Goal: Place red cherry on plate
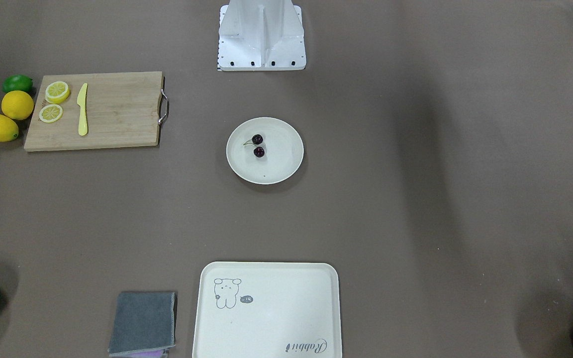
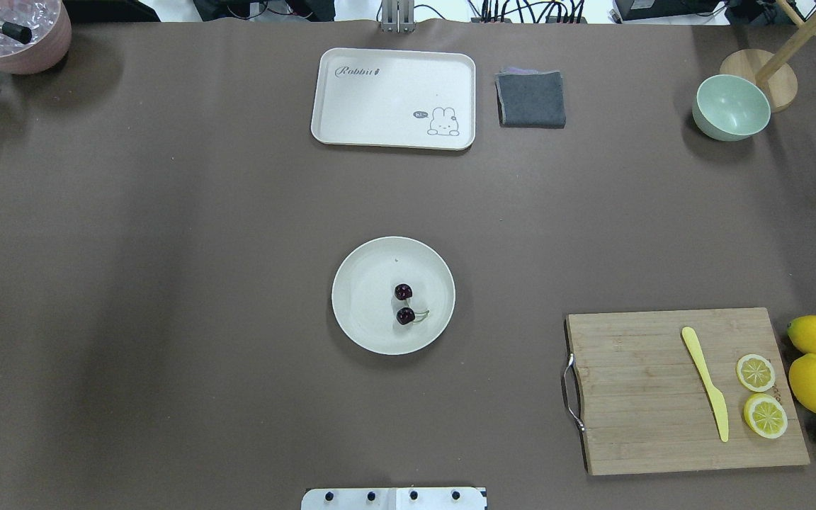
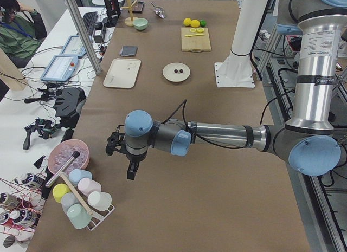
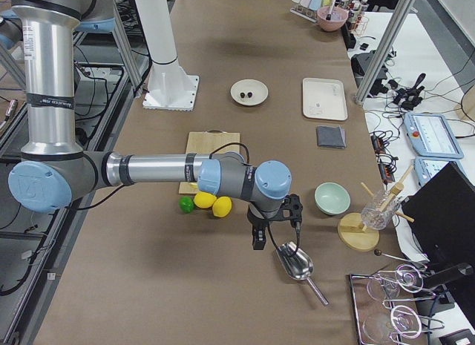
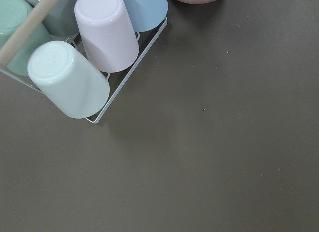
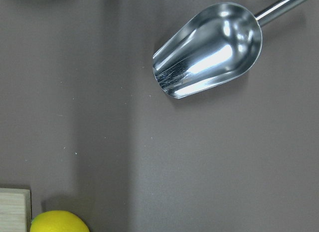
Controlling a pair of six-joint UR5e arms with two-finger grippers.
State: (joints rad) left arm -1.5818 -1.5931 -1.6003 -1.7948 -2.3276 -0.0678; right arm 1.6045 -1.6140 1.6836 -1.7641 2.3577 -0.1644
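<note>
The red cherry (image 2: pixel 404 303) rests on the plate (image 2: pixel 362 312); we judge placement complete. The left end effector (image 3: pixel 131 172) and right end effector (image 4: pixel 259 240) hover well clear, at the tabletop ends; we cannot tell their opening.

Brown matte table cover (image 2: pixel 167 283) fills overhead view, soft even light, faint shadow bands at 9 & 3 o'clock. Exterior left view: white side bench (image 3: pixel 13 119) w/ black cables (image 3: pixel 43 92) at 9 o'clock, silver aluminium post (image 3: pixel 81 30) at 11
</note>
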